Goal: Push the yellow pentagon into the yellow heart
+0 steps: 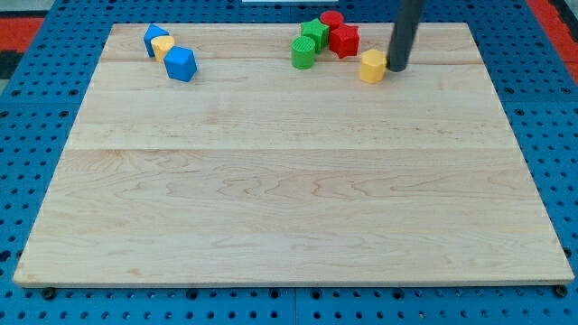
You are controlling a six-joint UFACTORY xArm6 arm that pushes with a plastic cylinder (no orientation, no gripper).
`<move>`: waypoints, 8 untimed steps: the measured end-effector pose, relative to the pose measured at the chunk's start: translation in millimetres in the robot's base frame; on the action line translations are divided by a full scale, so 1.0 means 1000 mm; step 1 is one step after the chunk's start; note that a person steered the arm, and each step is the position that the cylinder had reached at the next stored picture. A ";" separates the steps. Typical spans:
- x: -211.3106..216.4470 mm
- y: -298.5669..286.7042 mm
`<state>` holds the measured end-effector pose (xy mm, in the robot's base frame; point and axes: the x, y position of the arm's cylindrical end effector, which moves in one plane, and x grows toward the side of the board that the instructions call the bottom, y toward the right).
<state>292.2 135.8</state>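
Note:
The yellow pentagon [372, 66] sits near the view's top, right of centre. My tip [396, 67] stands right against the pentagon's right side. The yellow heart [163, 47] lies at the top left, wedged between two blue blocks: one [153, 37] just above-left of it and a blue cube [181, 63] just below-right of it. The heart is far to the left of the pentagon.
A cluster lies just left of the pentagon: a green cylinder [303, 52], a green block [315, 33], a red star-like block [344, 41] and a red cylinder [331, 19]. The wooden board [289, 181] ends at a blue pegboard surround [36, 135].

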 end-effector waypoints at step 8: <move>0.024 -0.182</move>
<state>315.9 -46.7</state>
